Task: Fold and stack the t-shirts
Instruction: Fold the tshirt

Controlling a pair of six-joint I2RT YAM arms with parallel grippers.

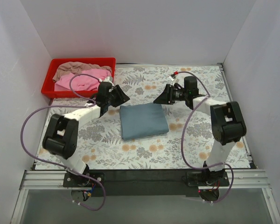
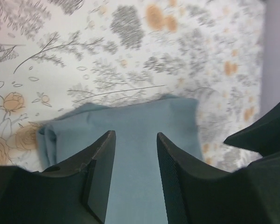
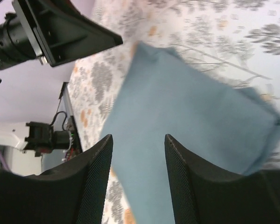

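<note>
Top external: left gripper [image 1: 122,97] and right gripper [image 1: 157,100] spread above blue-grey t-shirt [image 1: 143,121], tray [image 1: 48,80] far-left.

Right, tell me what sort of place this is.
Probably a robot lab cell: white walls box in a floral-covered table, with the left arm and right arm bolted at its near edge.

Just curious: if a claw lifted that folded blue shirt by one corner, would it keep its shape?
Probably not. The folded blue-grey shirt is soft cloth in loose layers, so it would likely droop and unfold. It looks thin, so probably light. Pushed, it may bunch up rather than slide across the flowery tablecloth.
</note>
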